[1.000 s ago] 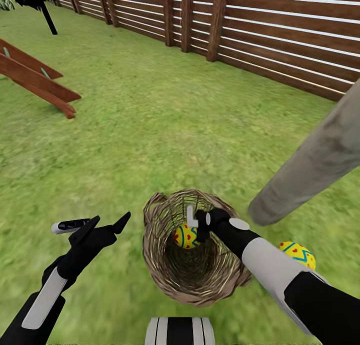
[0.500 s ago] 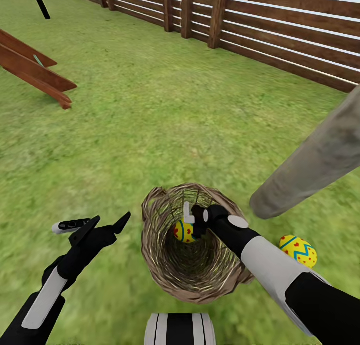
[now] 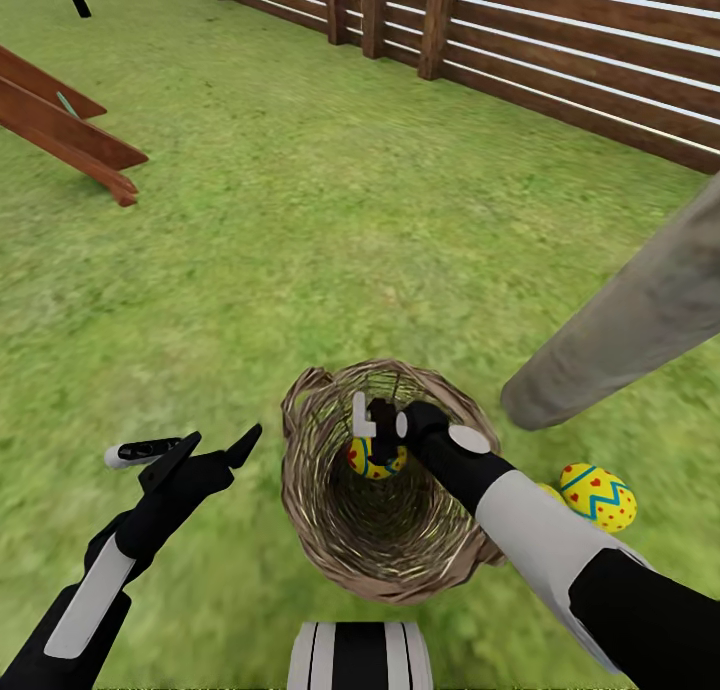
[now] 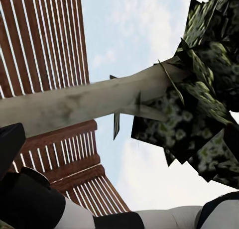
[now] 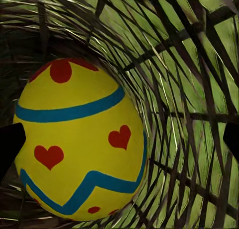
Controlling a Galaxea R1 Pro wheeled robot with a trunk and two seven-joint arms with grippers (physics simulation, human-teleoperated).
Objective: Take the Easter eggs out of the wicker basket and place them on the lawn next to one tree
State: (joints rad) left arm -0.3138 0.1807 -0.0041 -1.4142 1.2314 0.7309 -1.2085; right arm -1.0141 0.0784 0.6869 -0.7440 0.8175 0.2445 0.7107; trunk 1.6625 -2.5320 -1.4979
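The wicker basket (image 3: 330,510) stands on the lawn (image 3: 300,220) right in front of me. One yellow Easter egg (image 3: 368,462) with blue zigzag bands lies inside it and looms large in the right wrist view (image 5: 79,139). My right gripper (image 3: 380,448) reaches down into the basket, open, its dark fingertips (image 5: 10,144) standing apart on either side of the egg. Another Easter egg (image 3: 598,495) lies on the grass at the foot of the pale grey tree (image 3: 620,330); the yellow edge of one more (image 3: 548,492) peeks from behind my right forearm. My left gripper (image 3: 215,442) hovers open left of the basket.
A brown slatted fence (image 3: 560,60) runs along the back right. A wooden play structure (image 3: 60,130) sits at the far left. The left wrist view looks up at the tree trunk (image 4: 74,104), its dark leaves (image 4: 199,114) and the fence (image 4: 40,40).
The head camera has tilted down a little. My right gripper has moved left and deeper into the basket, over the egg. The left arm has not moved.
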